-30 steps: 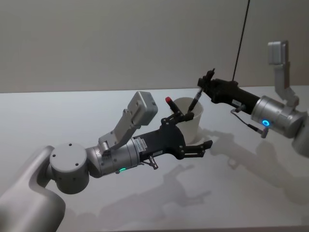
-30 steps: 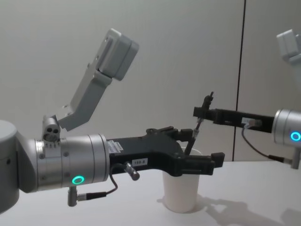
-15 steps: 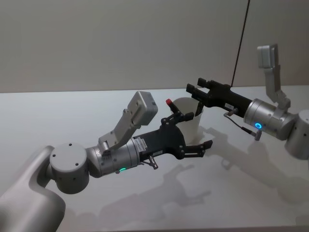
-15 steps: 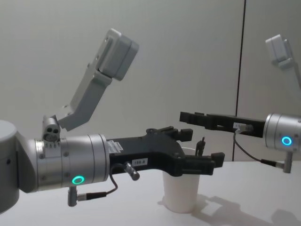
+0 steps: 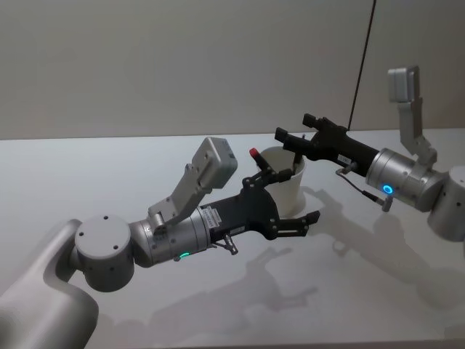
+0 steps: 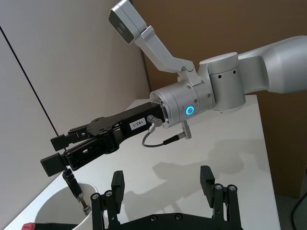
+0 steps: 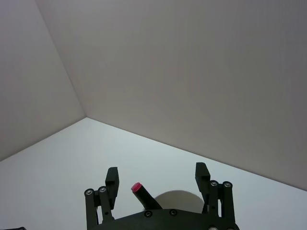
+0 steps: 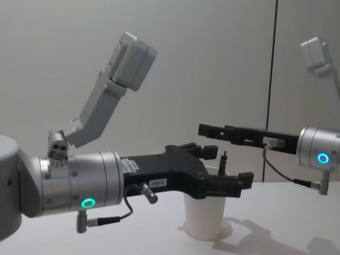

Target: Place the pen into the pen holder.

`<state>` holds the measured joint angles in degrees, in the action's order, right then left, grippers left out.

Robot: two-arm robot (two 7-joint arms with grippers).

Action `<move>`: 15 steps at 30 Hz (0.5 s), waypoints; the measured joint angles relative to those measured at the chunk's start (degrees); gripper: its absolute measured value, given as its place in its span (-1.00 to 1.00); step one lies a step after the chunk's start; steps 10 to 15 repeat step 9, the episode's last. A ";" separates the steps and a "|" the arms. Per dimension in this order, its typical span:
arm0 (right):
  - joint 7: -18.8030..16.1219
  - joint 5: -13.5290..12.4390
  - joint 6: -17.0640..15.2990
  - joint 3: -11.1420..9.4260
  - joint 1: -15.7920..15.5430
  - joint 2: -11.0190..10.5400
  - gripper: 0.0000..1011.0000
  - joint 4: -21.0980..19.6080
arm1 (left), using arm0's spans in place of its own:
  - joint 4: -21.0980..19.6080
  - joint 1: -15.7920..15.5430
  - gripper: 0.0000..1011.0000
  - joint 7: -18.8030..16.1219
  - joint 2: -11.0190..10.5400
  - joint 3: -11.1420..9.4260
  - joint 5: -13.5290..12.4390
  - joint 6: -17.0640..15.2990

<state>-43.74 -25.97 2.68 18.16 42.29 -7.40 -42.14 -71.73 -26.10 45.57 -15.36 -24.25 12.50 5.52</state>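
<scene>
The pen holder, a white paper cup (image 5: 287,190) (image 8: 204,218) (image 6: 56,210), stands on the table. A black pen (image 6: 76,186) (image 8: 223,162) leans inside it, its top poking above the rim. A second pen with a red cap (image 5: 254,153) (image 7: 138,188) also stands in the cup. My right gripper (image 5: 294,128) (image 6: 55,153) (image 7: 156,173) hovers just above the cup, open and holding nothing. My left gripper (image 5: 293,198) (image 6: 162,176) is open on the near side of the cup, not touching it.
The pale table (image 5: 109,174) runs back to a plain wall. A thin black seam runs down the wall behind the right arm. Both arms reach in over the table's middle, crossing close together at the cup.
My right gripper opened and let go of the black pen, which dropped into the cup. That gripper also moved left over the cup. The left arm has not moved.
</scene>
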 joint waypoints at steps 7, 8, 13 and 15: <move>0.12 -0.11 -0.03 0.04 -0.13 -0.03 0.98 -0.24 | 0.00 0.00 0.98 0.00 0.00 0.00 0.00 0.00; 0.15 -0.14 -0.04 0.04 -0.15 -0.04 0.98 -0.28 | 0.00 0.00 0.98 0.00 0.00 0.00 0.00 0.00; 0.17 -0.15 -0.05 0.05 -0.17 -0.04 0.98 -0.32 | 0.00 0.00 0.98 0.00 0.00 0.00 0.00 0.00; 0.17 -0.15 -0.05 0.05 -0.17 -0.04 0.98 -0.32 | 0.00 0.00 0.98 0.00 0.00 0.00 0.00 0.00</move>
